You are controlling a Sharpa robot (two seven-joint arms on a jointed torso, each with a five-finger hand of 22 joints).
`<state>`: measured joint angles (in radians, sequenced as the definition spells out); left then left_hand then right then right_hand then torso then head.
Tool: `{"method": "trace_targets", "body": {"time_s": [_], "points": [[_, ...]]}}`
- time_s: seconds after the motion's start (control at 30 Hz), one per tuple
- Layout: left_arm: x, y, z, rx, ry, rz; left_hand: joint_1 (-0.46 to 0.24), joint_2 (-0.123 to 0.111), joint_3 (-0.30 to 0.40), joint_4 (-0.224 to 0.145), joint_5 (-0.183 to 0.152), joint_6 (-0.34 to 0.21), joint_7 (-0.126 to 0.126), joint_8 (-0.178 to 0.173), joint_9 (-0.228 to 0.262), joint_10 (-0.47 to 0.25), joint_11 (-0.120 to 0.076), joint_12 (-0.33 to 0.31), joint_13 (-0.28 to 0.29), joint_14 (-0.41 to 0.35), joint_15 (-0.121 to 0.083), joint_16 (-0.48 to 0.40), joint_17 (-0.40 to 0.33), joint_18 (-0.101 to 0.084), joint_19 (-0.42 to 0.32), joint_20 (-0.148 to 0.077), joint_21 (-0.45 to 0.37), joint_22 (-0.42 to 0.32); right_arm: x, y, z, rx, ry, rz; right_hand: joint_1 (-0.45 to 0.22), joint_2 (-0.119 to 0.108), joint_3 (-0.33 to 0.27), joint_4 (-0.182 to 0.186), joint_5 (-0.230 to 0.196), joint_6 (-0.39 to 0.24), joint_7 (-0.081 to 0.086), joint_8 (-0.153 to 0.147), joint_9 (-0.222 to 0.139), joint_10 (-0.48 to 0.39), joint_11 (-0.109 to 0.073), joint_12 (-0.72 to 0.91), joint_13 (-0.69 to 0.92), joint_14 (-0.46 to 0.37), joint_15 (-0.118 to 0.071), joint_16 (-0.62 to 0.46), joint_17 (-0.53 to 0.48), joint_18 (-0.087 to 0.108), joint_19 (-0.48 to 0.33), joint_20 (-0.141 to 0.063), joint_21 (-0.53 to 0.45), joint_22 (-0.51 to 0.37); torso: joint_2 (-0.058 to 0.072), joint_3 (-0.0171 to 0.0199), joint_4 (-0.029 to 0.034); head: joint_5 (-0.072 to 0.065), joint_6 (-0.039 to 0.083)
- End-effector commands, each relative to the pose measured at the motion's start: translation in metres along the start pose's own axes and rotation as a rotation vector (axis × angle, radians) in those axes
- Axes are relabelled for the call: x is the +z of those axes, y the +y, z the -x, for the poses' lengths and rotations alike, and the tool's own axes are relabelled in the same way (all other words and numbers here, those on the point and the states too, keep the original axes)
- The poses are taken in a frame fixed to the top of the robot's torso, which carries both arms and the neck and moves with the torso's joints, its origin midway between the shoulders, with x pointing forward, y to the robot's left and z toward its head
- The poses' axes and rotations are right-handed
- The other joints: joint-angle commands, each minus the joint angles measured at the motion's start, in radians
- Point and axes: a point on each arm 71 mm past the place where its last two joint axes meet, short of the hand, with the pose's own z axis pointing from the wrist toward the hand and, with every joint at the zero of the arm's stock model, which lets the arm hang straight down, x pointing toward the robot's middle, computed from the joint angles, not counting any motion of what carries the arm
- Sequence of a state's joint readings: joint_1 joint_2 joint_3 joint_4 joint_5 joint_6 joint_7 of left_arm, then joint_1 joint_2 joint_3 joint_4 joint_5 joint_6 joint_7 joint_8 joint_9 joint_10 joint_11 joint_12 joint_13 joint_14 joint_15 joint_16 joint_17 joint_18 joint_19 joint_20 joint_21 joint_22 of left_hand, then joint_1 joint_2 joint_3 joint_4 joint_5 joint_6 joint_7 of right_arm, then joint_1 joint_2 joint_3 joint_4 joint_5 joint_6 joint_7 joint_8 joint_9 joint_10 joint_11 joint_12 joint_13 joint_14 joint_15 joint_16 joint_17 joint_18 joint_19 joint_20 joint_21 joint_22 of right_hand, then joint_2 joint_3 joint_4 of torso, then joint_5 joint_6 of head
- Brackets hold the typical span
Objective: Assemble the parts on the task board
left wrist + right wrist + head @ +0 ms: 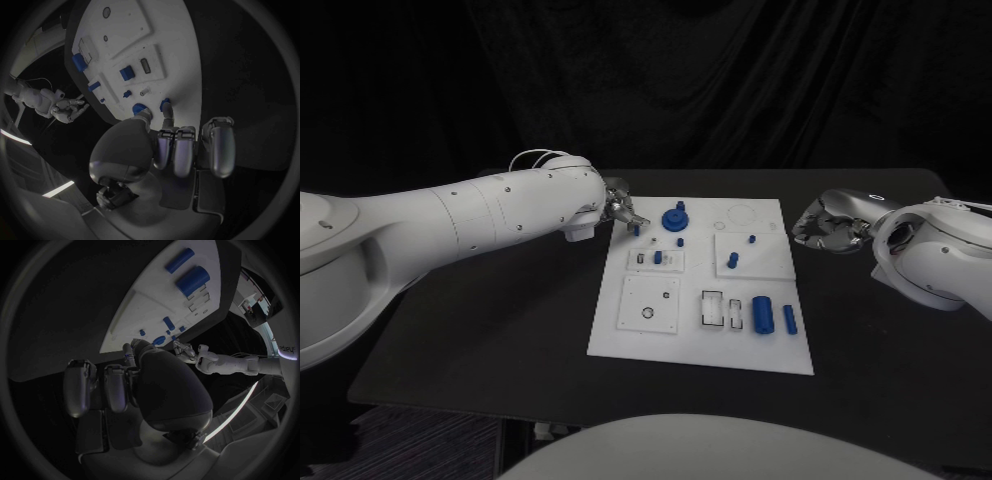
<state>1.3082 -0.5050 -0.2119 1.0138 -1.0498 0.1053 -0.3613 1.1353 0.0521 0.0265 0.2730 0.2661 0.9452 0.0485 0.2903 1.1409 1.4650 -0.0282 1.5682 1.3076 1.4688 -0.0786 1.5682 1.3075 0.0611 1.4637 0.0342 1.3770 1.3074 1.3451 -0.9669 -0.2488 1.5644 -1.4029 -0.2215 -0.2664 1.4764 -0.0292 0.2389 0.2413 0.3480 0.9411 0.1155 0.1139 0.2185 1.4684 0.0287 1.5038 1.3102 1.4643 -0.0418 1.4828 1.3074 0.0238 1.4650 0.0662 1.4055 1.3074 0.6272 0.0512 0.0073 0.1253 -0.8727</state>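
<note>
Parts (676, 216) on the table

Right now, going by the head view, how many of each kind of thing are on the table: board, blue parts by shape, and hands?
White rectangular task board: 1
Thick blue cylinder: 1
Slim blue cylinder: 1
Round blue part with a knob: 1
Small blue pieces: 6
Silver hands, left hand and right hand: 2
Total: 12
</note>
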Motion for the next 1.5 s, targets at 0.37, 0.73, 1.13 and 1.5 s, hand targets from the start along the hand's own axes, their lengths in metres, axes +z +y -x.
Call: {"method": "trace_targets", "body": {"time_s": [0.37,0.73,1.13,1.5], "points": [[0.0022,-0.0004,-0.0024,-0.003,0.005,-0.003,0.032,0.004,0.009,-0.017,0.031,-0.003,-0.001,-0.013,0.001,0.106,0.009,0.003,0.263,0.102,0.008,0.003,0.263,-0.007,-0.002,0.007,-0.004,0.165,-0.0001,0.0001,-0.0019,-0.005,0.015,-0.008,0.004,0.002,0.003,0.0,0.003,0.003,0.006,-0.002,-0.001,0.016,0.007,-0.003,0.167,0.081,0.007,0.001,0.182,0.019,0.026,0.006,-0.005,0.205,0.0,0.0009,-0.0017,0.001,0.0],[0.0032,0.0014,-0.0033,-0.003,0.008,0.006,0.04,0.005,0.015,-0.023,0.035,-0.002,-0.002,-0.015,0.003,0.106,0.008,0.003,0.263,0.102,0.007,0.003,0.263,-0.007,-0.003,0.007,-0.006,0.165,0.0001,0.0001,-0.0023,-0.007,0.02,-0.01,0.003,0.002,0.004,0.0,0.003,0.004,0.006,-0.002,-0.001,0.014,0.008,-0.004,0.166,0.081,0.008,0.0,0.181,0.019,0.026,0.007,-0.006,0.205,0.001,0.0004,-0.0008,0.001,0.0],[0.0047,0.0017,-0.0051,-0.001,0.017,0.006,0.052,0.007,0.027,-0.031,0.041,-0.011,0.0,-0.027,0.003,0.106,0.009,0.003,0.263,0.102,0.008,0.003,0.263,-0.006,-0.004,0.007,-0.01,0.164,0.0001,0.0001,-0.0027,-0.008,0.025,-0.012,0.002,0.002,0.004,0.0,0.003,0.004,0.007,-0.002,-0.001,0.014,0.008,-0.004,0.165,0.08,0.008,-0.001,0.18,0.02,0.025,0.007,-0.008,0.204,0.001,0.0002,-0.0007,0.0,0.0],[0.0063,0.0029,-0.008,-0.002,0.025,0.0,0.062,0.008,0.056,-0.04,0.088,-0.02,0.005,-0.05,0.0,0.106,0.013,0.003,0.263,0.102,0.011,0.003,0.263,-0.005,-0.007,0.009,-0.015,0.165,-0.0001,-0.0001,-0.0028,-0.008,0.027,-0.013,0.002,0.001,0.005,0.0,0.003,0.004,0.007,-0.002,-0.002,0.013,0.008,-0.005,0.165,0.08,0.008,-0.001,0.18,0.02,0.025,0.007,-0.009,0.204,0.001,0.0004,-0.001,-0.001,0.0]]}}
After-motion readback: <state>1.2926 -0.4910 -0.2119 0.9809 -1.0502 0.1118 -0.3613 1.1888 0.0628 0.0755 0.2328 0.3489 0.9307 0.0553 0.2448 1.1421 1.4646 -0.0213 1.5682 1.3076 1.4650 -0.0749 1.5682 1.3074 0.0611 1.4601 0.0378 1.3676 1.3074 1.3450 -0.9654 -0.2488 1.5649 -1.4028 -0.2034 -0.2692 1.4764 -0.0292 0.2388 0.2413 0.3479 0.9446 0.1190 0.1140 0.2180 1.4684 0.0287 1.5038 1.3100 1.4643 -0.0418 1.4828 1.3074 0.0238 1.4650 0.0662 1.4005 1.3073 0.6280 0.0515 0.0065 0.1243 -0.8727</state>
